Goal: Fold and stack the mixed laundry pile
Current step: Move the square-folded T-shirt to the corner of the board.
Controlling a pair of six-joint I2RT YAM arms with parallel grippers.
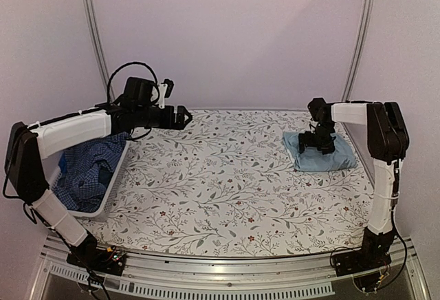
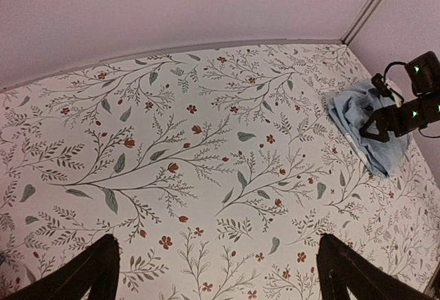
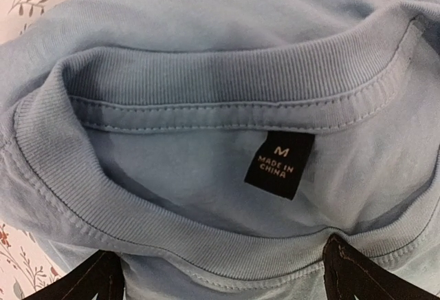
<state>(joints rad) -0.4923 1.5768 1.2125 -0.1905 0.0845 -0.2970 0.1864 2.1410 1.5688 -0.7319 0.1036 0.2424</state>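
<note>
Centre right, the right gripper [image 1: 317, 143] rests with jaws spread wide on the folded plain light-blue cotton shirt [image 1: 326, 159], gripping nothing. Upper left, the left gripper [image 1: 184, 117] hangs open and empty above the floral tablecloth [image 1: 220, 183]. The dark blue checked shirt [image 1: 82, 173] lies heaped in the white plastic basket [image 1: 112, 188] at far left.

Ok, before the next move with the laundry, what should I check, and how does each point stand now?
1. Left gripper open and empty: ok.
2. Right gripper open, gripping nothing: ok.
3. Light-blue shirt folded, on the right of the table: ok.
4. Right gripper lifted clear of that shirt: not ok, it is down on it.
5. Check shirt out of the white basket and folded: not ok, it lies crumpled inside.
</note>
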